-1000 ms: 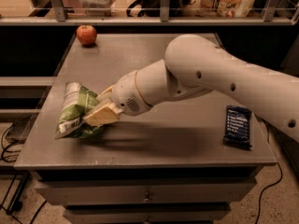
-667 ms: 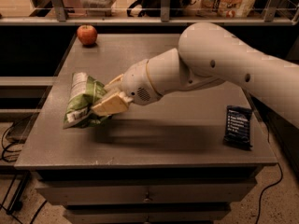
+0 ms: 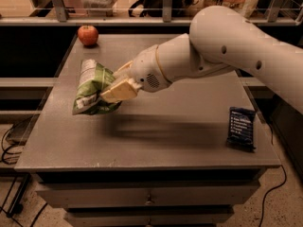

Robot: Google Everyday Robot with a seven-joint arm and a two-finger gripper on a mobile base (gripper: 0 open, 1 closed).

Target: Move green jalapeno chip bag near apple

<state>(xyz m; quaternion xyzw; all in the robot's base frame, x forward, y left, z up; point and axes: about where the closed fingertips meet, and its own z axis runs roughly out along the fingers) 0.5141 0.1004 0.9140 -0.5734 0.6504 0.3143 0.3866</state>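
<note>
The green jalapeno chip bag point(image 3: 93, 88) is a crinkly light-green bag with white panels, held over the left part of the grey table point(image 3: 180, 112). My gripper point(image 3: 113, 84) is shut on the bag's right side and holds it lifted off the table top. The apple point(image 3: 88, 35) is small, round and red, at the table's far left corner, some way beyond the bag. The white arm reaches in from the right.
A small dark blue packet point(image 3: 241, 128) lies near the table's right front edge. A railing and shelf with stored goods run behind the table. Cables lie on the floor at the left and right. Drawers sit below the table top.
My gripper has carried the bag up off the table and farther back, toward the apple. The arm has risen with it.
</note>
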